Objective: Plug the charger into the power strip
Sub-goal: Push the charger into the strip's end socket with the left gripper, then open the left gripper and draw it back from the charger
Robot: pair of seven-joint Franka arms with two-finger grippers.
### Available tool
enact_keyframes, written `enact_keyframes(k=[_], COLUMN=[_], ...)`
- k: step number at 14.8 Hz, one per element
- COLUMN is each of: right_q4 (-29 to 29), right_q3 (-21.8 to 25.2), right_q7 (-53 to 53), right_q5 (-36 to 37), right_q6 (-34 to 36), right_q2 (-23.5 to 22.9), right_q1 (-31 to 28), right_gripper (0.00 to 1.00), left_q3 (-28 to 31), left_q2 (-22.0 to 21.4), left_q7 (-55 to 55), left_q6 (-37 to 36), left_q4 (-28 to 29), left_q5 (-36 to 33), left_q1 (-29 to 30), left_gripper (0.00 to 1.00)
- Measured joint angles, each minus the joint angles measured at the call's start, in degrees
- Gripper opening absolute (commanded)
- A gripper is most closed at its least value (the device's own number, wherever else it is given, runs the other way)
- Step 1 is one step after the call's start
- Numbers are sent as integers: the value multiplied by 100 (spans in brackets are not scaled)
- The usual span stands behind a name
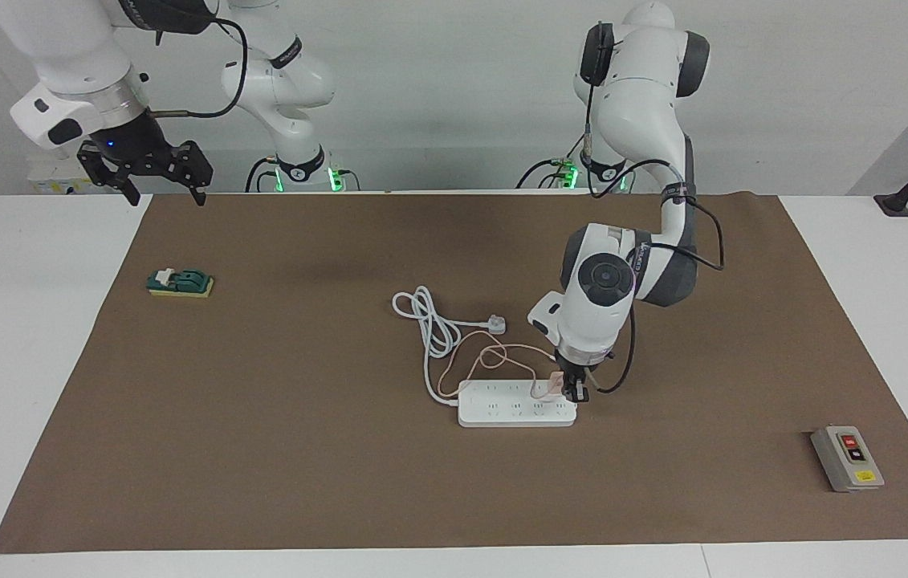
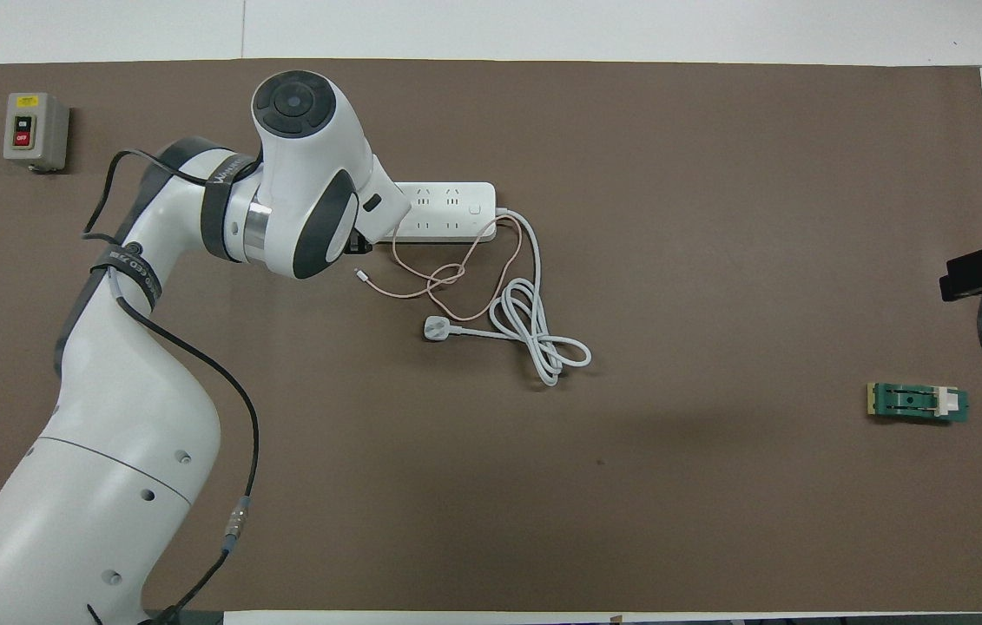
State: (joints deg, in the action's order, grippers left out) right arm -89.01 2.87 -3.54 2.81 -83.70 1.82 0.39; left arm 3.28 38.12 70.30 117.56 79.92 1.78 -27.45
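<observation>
The power strip (image 1: 514,411) lies flat mid-table, its thick white cord looping toward the robots. In the overhead view only part of the strip (image 2: 447,208) shows; my left wrist covers the rest. My left gripper (image 1: 569,392) points straight down over the strip's end nearest the left arm. It is letting go of the small pink charger (image 1: 554,384), which sits against the strip's top. The charger's thin pink cable (image 1: 494,358) curls on the mat, also seen in the overhead view (image 2: 438,282). The charger itself is hidden in the overhead view. My right gripper (image 1: 144,168) waits open, high over the table's edge.
The strip's white three-pin plug (image 1: 495,324) lies loose on the mat, nearer to the robots than the strip. A grey box with red and black buttons (image 1: 847,457) sits at the left arm's end. A small green block (image 1: 181,282) lies at the right arm's end.
</observation>
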Motion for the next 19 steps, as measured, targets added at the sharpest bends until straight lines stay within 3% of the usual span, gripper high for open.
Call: enact_keyframes(k=[4, 8, 13, 19], right_q4=[0, 0, 0, 0], right_q3=[0, 0, 0, 0], right_q7=[0, 0, 0, 0], right_q5=[0, 0, 0, 0], right_q6=[0, 0, 0, 0], right_q2=[1, 1, 1, 1], right_q1=[0, 0, 0, 0], right_gripper=[100, 100, 100, 100], left_q3=[-52, -21, -4, 77], left_q2=[116, -63, -842, -1852], left_q7=[-37, -51, -258, -1815], left_q6=[144, 137, -427, -1645], left_q4=[-49, -91, -68, -57], left_q5=[40, 98, 448, 449], left_q1=[-8, 71, 387, 440], left_gripper=[100, 100, 100, 100])
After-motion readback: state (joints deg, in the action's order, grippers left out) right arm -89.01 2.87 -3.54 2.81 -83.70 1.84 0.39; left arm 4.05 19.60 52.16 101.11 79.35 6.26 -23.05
